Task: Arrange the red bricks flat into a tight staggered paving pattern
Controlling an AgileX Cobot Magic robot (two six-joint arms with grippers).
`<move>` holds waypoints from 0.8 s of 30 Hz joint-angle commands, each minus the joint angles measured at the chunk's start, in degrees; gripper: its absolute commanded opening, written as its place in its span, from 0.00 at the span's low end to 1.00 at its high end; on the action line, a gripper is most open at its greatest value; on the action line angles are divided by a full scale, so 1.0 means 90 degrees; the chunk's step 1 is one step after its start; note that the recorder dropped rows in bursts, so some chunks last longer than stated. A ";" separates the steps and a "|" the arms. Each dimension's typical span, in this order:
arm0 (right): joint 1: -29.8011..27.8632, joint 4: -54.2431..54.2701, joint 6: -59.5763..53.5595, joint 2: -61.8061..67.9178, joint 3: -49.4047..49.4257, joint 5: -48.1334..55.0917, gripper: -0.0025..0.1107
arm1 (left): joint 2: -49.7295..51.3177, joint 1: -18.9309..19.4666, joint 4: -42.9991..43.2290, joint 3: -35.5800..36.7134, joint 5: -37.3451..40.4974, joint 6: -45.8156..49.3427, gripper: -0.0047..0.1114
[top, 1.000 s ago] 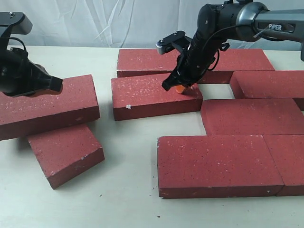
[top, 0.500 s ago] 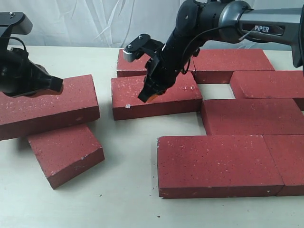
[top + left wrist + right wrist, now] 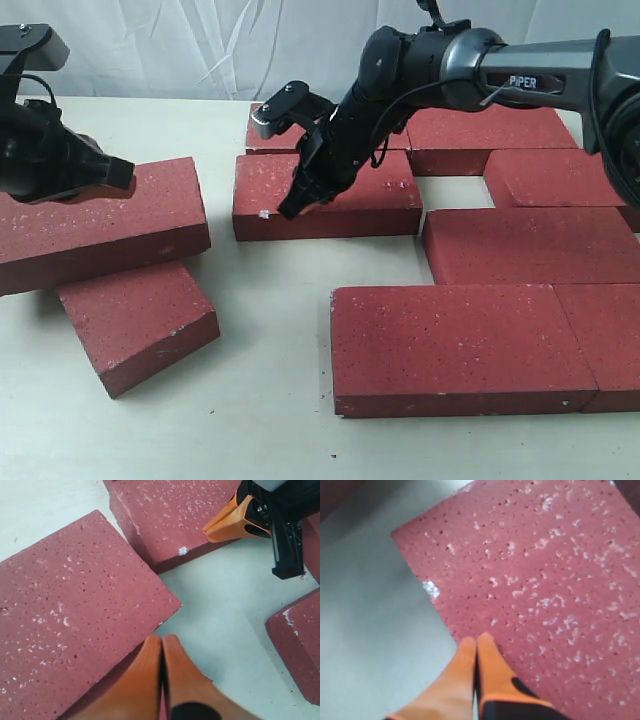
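Now: right arm (image 3: 420, 70) reaches across the middle. Its jaws are clenched on nothing, orange fingertips (image 3: 467, 647) pressed together at the top face of the centre brick (image 3: 340, 190), close to its chipped front-left corner. That brick lies flat on the table (image 3: 270, 400), just in front of the back row (image 3: 490, 125). Left jaws likewise clenched and empty, over the edge of a tilted brick (image 3: 100, 225) that is propped on another brick (image 3: 140, 320). Other red bricks (image 3: 460, 345) lie flat at right, several edge to edge.
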 commanded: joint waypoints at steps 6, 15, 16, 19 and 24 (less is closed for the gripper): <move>-0.0021 0.0014 0.0153 -0.0097 -0.0017 -0.0595 0.01 | -0.0012 -0.0521 -0.0220 -0.0031 -0.0010 0.0153 0.04; -0.0449 -0.0564 0.1029 -0.0813 -0.0017 0.0124 0.01 | 0.1313 -0.0973 -0.0219 -0.0930 -0.0471 0.0299 0.04; -0.0637 -0.0564 0.1180 -0.0813 -0.0017 0.0252 0.01 | 0.1546 -0.0973 -0.0192 -0.1193 -0.0471 0.0299 0.04; -0.1032 -0.0440 0.1277 -0.0799 -0.0017 0.0766 0.01 | 0.2179 -0.0989 -0.0176 -0.1792 -0.0460 0.0299 0.04; -0.1374 0.0067 0.1203 -0.0622 -0.0017 0.1123 0.01 | 0.3226 -0.1177 0.0071 -0.2674 -0.0277 0.0299 0.04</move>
